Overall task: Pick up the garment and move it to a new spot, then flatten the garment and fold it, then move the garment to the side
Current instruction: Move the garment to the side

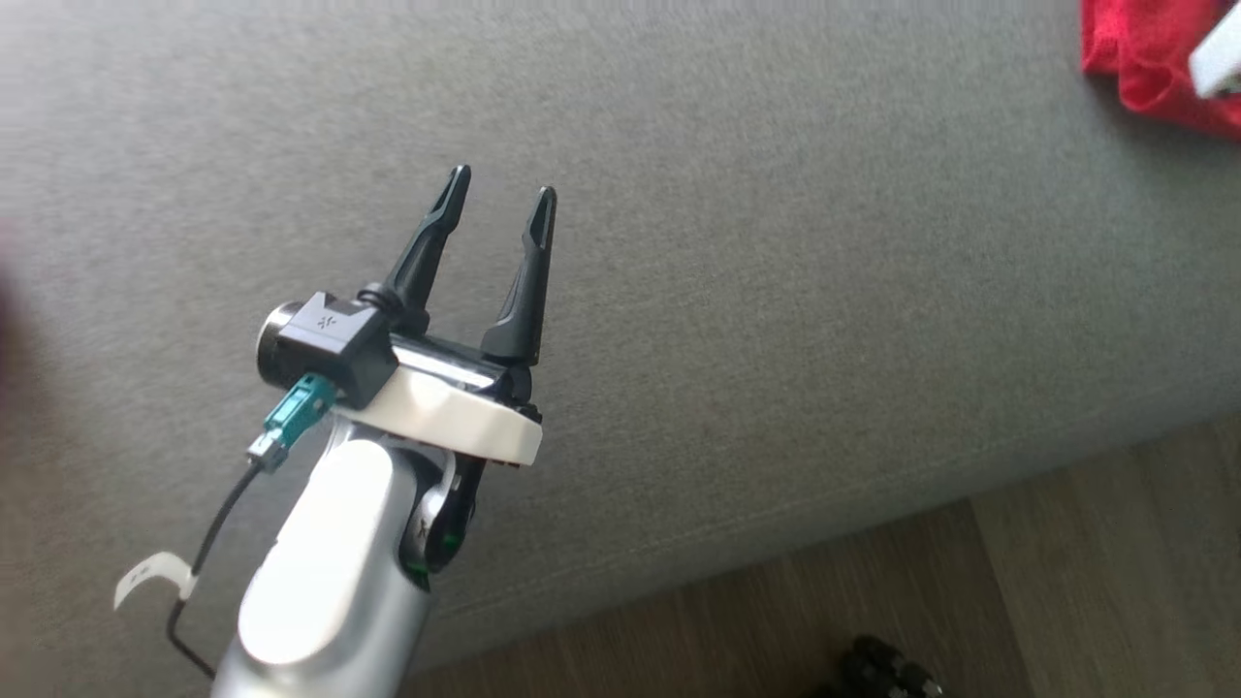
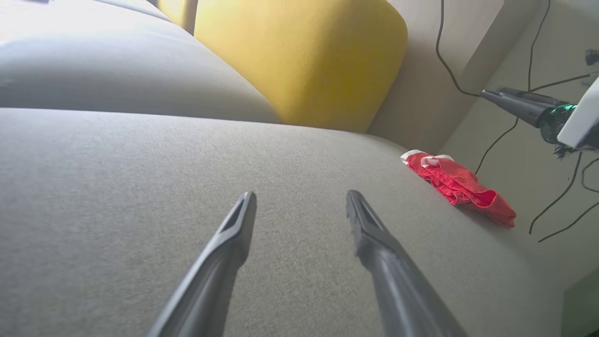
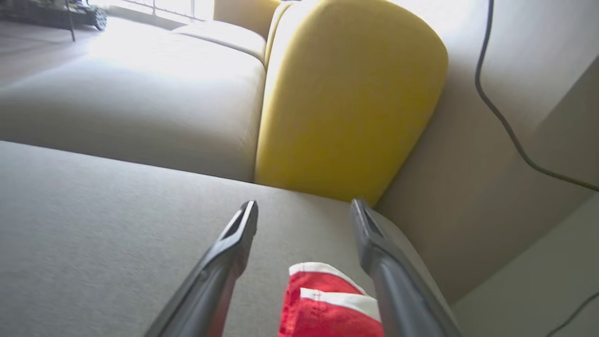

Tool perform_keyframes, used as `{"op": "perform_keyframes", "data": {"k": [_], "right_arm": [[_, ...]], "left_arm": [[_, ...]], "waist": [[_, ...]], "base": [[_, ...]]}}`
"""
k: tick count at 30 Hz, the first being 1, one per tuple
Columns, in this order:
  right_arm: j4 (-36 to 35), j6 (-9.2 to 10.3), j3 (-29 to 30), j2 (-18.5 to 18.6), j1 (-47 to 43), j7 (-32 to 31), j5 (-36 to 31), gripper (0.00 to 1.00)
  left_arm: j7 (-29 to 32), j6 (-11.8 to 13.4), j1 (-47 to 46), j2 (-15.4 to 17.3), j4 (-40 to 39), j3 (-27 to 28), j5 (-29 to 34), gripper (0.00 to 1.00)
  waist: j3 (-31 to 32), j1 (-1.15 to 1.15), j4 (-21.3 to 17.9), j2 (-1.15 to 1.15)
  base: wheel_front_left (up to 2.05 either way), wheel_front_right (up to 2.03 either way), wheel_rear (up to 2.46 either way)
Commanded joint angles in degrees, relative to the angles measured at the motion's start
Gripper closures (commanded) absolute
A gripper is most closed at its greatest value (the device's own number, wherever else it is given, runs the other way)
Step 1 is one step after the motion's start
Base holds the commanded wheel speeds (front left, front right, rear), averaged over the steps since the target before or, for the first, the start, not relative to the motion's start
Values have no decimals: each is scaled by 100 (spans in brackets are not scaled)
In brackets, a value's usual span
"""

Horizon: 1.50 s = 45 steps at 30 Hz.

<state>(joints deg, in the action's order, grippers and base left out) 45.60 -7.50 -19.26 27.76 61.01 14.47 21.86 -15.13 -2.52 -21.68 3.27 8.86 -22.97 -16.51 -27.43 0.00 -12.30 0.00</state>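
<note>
My left gripper (image 1: pixel 504 189) hovers with fingers spread over the bare grey fabric sofa seat (image 1: pixel 776 291). My right gripper (image 3: pixel 302 210), fingers apart, hangs above the crumpled red, white-trimmed garment (image 3: pixel 327 309) at the seat's far right edge, near the rounded yellow cushion (image 3: pixel 346 103).

Probably a living room or lounge in a home. Broad grey fabric sofa seats (image 1: pixel 776 242) met a yellow upholstered backrest (image 3: pixel 346 103), and wood-plank flooring (image 1: pixel 1066 582) ran along the seat's front edge. Daylight entered through a window (image 3: pixel 154 5) beyond the farther seats. A red garment (image 2: pixel 461 187) lay on the cushion, and loose dark cables (image 2: pixel 447 51) trailed beside the sofa.
</note>
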Motion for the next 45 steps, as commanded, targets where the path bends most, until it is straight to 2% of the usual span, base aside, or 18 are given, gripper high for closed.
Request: {"op": "perform_keyframes", "data": {"k": [1, 12, 19, 25, 28, 31, 35, 39, 45], "right_arm": [[-230, 1, -50, -21, -235, 37, 56, 0], [-1264, 1, -398, -618, -1123, 33, 64, 0], [-1605, 1, 198, -1219, -2169, 46, -131, 0], [-2261, 1, 821, -1751, -3167, 51, -715, 0], [-2628, 1, 1070, -2036, -3833, 51, -1400, 0], [-2787, 1, 1305, -2296, -4247, 51, -1541, 0], [-3030, 1, 1467, -2426, -4646, 52, -1762, 0], [-3203, 1, 1635, -2477, -4906, 52, -1733, 0], [-3362, 1, 1564, -2486, -5062, 52, -1559, 0]], "left_arm": [[13, 8, 62, -9, -227, 218, -53, 0], [13, 269, 587, -37, -477, 604, -466, 0], [13, 473, 1053, -38, -485, 901, -554, 0], [13, 546, 1363, -38, -483, 1058, -588, 0], [13, 501, 1493, -39, -414, 1101, -477, 0], [13, 519, 1591, -39, -374, 1158, -488, 0], [13, 520, 1681, -39, -329, 1145, -459, 0], [13, 523, 1734, -39, -306, 1107, -436, 0], [13, 547, 1769, -39, -317, 1101, -455, 0]], "waist": [[313, 0, 250, 0], [1214, 0, 908, 0], [1645, 0, 1227, 0], [1790, 0, 1330, 0], [1865, 0, 1362, 0], [1939, 0, 1354, 0], [2025, 0, 1354, 0], [2079, 0, 1350, 0], [2114, 0, 1334, 0]], "base": [[0, 0, 0], [0, 0, 0], [0, 0, 0], [0, 0, 0], [0, 0, 0], [0, 0, 0], [0, 0, 0], [0, 0, 0], [0, 0, 0]]}}
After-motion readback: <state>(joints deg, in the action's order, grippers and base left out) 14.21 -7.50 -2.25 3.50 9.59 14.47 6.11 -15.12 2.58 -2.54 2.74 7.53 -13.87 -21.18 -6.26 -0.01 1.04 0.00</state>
